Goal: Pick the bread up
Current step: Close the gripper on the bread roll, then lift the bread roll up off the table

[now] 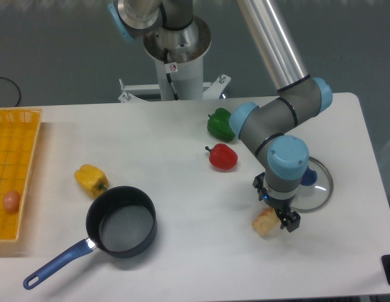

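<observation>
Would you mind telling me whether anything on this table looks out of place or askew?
Only mildly: the glass lid lies flat on the table, far from the black pot, which sits uncovered. The bread sits tilted at the gripper. Nothing looks spilled or damaged.

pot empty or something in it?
Empty. The pot stands upright on the table, its dark inside bare to the bottom.

Yellow pepper [90, 179] beside black pan [121, 222], red pepper [223, 156], green pepper [219, 124], yellow basket [16, 173].
</observation>
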`<state>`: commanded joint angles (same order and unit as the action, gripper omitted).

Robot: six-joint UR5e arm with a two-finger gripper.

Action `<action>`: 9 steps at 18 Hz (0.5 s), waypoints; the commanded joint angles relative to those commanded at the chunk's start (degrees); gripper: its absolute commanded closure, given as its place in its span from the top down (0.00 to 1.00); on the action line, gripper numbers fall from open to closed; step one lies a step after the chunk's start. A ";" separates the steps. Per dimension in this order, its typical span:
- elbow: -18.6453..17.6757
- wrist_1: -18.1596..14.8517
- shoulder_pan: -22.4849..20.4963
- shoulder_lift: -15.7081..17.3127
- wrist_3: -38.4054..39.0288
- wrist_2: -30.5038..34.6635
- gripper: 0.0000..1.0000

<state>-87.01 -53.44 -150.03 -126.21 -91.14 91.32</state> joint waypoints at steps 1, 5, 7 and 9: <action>-0.09 0.00 0.00 -0.09 0.00 0.00 0.84; -0.09 0.00 0.00 -0.09 -0.09 0.00 0.61; -0.09 0.00 0.00 -0.09 0.00 -0.09 0.56; 0.00 0.00 0.00 -0.09 0.00 0.00 0.55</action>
<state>-87.01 -53.44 -150.03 -126.30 -91.14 91.32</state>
